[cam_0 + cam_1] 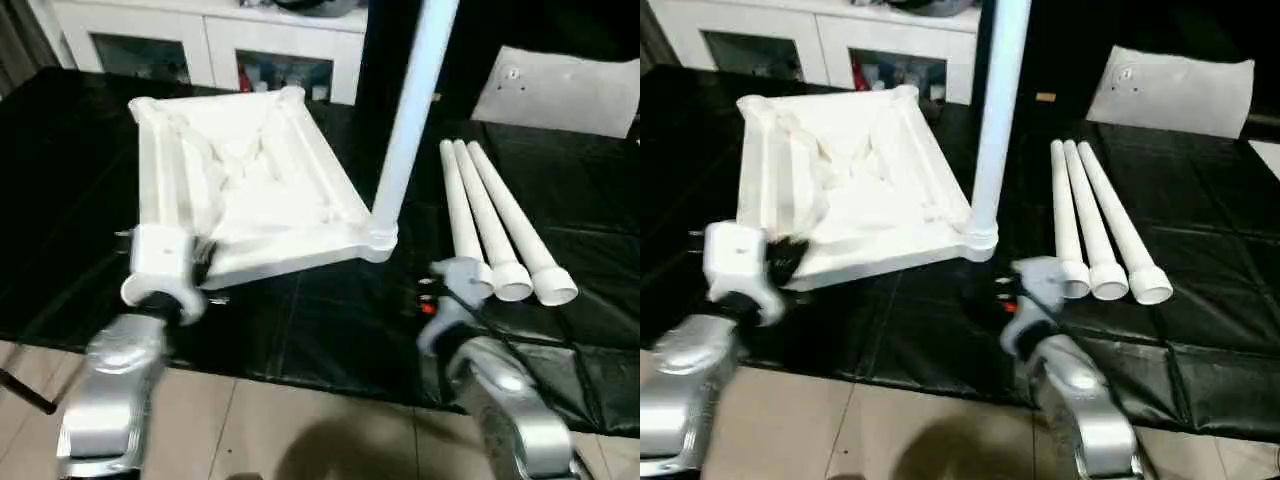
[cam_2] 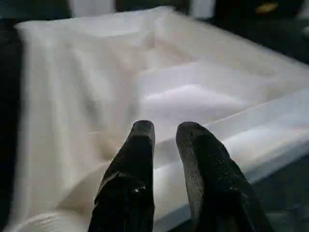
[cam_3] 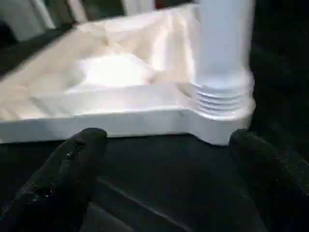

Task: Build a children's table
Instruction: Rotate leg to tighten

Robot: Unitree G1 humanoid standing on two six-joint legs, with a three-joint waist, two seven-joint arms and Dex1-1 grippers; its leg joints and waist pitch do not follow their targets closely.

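With one leg point(image 1: 410, 110) already standing upright in the top's point(image 1: 245, 185) near-right corner socket, task is roughly a quarter done. Top lies underside up, centre-left of frame, on black table point(image 1: 560, 340). Three loose legs point(image 1: 490, 215) lie side by side at right of frame, wide ends toward the camera; three sockets look unfilled, though far ones are hard to read.

Left gripper point(image 2: 164, 140) sits at lower left, by the top's near-left corner, fingers narrow with a small gap and nothing between them in its wrist view. Right gripper point(image 3: 169, 145) is spread wide, empty, at lower centre-right, near the fitted socket and just beside the closest loose leg's end.

Around: flat whitish bag point(image 1: 560, 88) upper right, white cabinet point(image 1: 215, 40) along top edge, tiled floor point(image 1: 300, 425) at bottom. Nothing blocks the loose legs; the upright leg stands between the right gripper and the far sockets, likely an awkward reach.
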